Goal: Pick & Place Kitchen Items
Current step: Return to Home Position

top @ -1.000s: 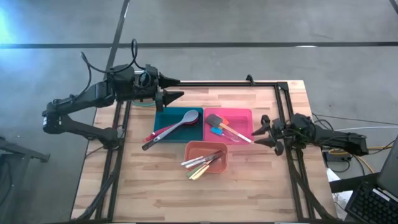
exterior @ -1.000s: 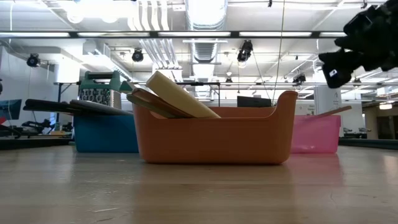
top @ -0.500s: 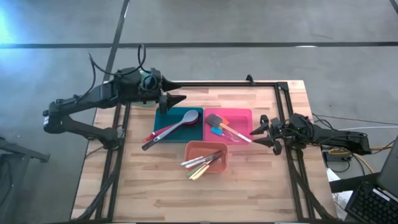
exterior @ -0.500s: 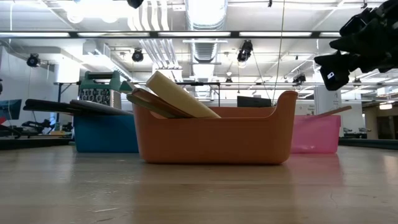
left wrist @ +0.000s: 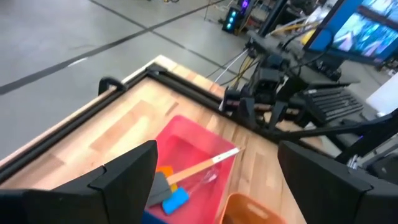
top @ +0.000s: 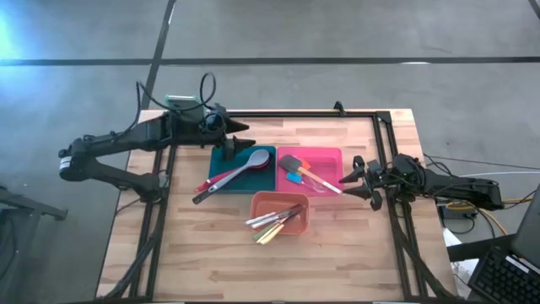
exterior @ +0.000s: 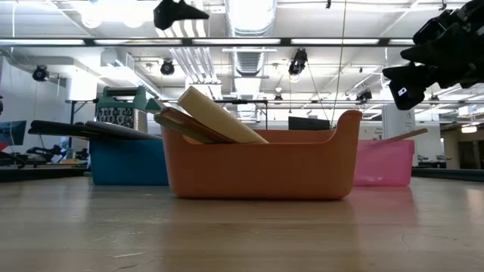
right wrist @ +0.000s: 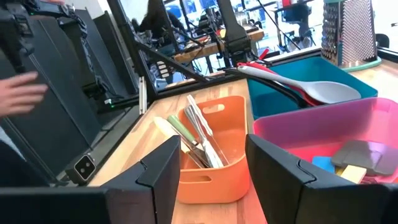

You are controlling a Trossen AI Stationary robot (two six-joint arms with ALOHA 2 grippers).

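The kitchen items lie sorted in three trays in the middle of the table. Grey, red and black spoons sit in the blue tray, their handles sticking out over its left rim. Small spatulas lie in the pink tray. Pastel-handled knives rest in the orange tray. My left gripper hovers open above the blue tray's far left corner, holding nothing. My right gripper hangs open in the air just right of the pink tray, also holding nothing.
A metal box grater with a teal top stands at the blue tray's far end. A black frame runs along the table's far and right edges. Bare wood stretches in front of the trays. A person's hand shows beyond the table.
My left gripper has come down and a little toward the near edge, from the far left corner to above the blue tray; its tip now shows at the top of the low view. My right gripper has barely moved. The utensils and trays have stayed put.
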